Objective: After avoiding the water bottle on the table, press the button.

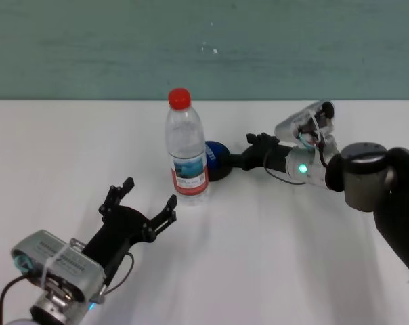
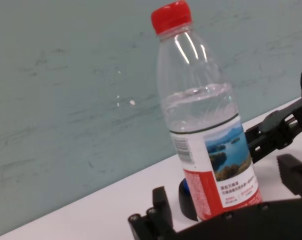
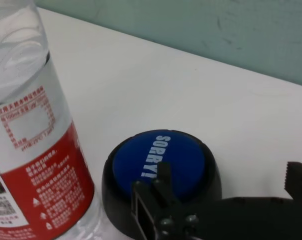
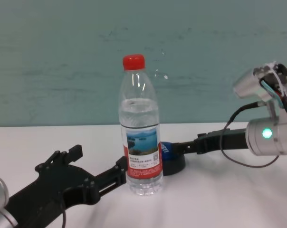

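The water bottle (image 1: pixel 186 149) stands upright mid-table, clear with a red cap and a lake label. Just behind it to the right sits the button (image 1: pixel 218 160), a blue dome with white lettering (image 3: pixel 158 162) on a black base. My right gripper (image 1: pixel 248 150) reaches in from the right, open; one fingertip (image 3: pixel 151 192) lies over the button's rim and the other finger (image 3: pixel 297 181) stands off to the side. I cannot tell whether the fingertip touches the dome. My left gripper (image 1: pixel 149 194) rests open near the front left, pointing at the bottle (image 4: pixel 140 128) without touching it.
The white table (image 1: pixel 292 257) ends at a teal wall behind. The right forearm with its green light (image 1: pixel 303 167) stretches low across the table's right side. The bottle stands between the left gripper and the button (image 4: pixel 173 159).
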Robot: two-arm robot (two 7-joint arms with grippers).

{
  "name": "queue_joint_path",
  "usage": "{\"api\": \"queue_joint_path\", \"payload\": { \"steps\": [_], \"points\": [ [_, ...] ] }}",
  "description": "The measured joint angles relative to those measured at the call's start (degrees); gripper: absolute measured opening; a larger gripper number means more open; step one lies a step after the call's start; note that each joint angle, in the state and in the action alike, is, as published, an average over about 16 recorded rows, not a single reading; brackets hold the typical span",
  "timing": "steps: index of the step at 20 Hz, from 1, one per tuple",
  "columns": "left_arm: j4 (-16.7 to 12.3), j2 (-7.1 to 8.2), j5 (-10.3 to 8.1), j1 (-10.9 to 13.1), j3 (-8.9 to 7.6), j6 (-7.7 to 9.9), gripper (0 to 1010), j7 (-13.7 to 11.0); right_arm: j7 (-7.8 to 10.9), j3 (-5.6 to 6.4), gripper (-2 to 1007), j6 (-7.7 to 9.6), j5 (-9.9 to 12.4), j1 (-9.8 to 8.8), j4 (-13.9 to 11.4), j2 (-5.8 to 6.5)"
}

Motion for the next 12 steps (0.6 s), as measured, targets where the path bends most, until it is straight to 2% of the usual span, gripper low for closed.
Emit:
{"api": "queue_joint_path", "payload": {
  "steps": [4,12],
  "points": [
    [0.0,0.00,0.00,0.0,0.00,0.00,1000,0.0,-0.27,0.31,1004,0.77,0.0,-0.79,-2.8,0.49],
    [0.0,0.00,0.00,0.0,0.00,0.00,1000,0.0,-1.46,1.32,1004,3.05,0.9,-3.74,-11.9,2.85]
  ]
}}
